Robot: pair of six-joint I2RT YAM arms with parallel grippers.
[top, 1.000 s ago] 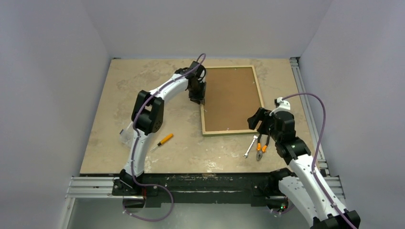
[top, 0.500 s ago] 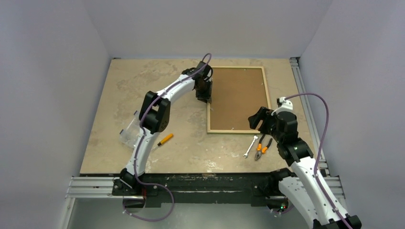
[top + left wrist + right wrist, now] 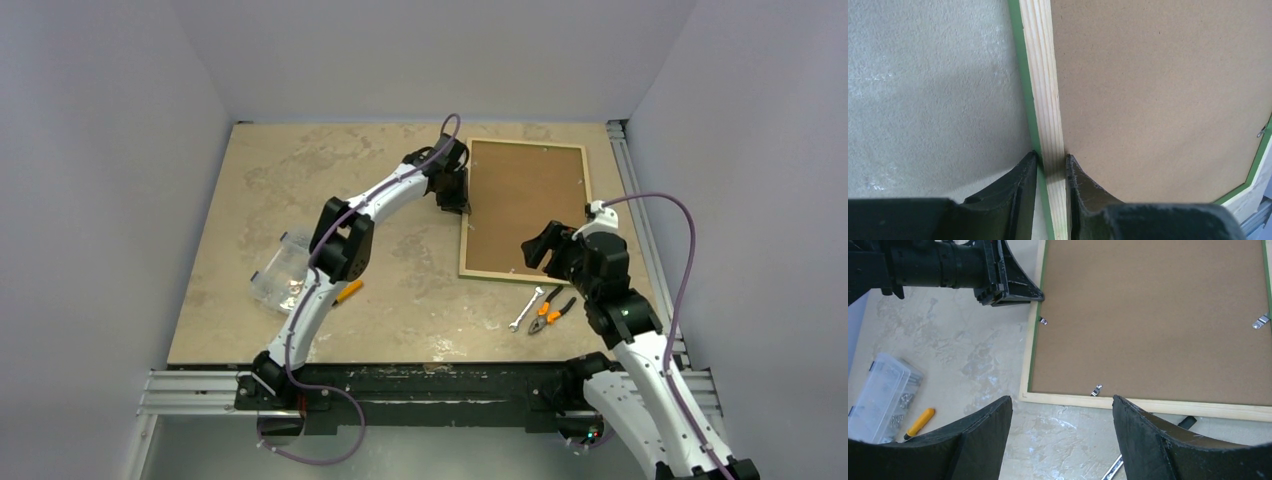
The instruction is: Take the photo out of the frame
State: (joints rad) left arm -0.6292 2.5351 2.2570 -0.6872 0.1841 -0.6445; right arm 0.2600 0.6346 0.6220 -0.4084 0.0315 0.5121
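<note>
- Black jaws of the left gripper are pinching narrowly on the pale wooden left rail of the frame. One finger is pressing the green outer edge, the other the inner side beside the brown board.
- Wide-open jaws of the right gripper are hanging over the near rail, holding nothing, at the lower middle of the right wrist view.
- Lying face down at the upper right of the overhead view, the frame is enclosing the photo. The photo is showing only its plain brown back, and its printed side is hidden.
- Small metal clips are lapping over the board at the left, near and right edges, and appear to be what is locking the photo in.
- Doing this step well is likely meaning a low, firm left pinch so the frame is sliding to the right across the table. The free gripper would then be swinging each clip aside before any lifting, since prying early risks bending the thin board.
- Crowding the right arm, a wrench and pliers are lying just beside the near rail at the lower right of the overhead view.
- Sitting well apart at the left centre, a screwdriver with an orange handle and a clear plastic box are partly masked by the left arm.
</note>
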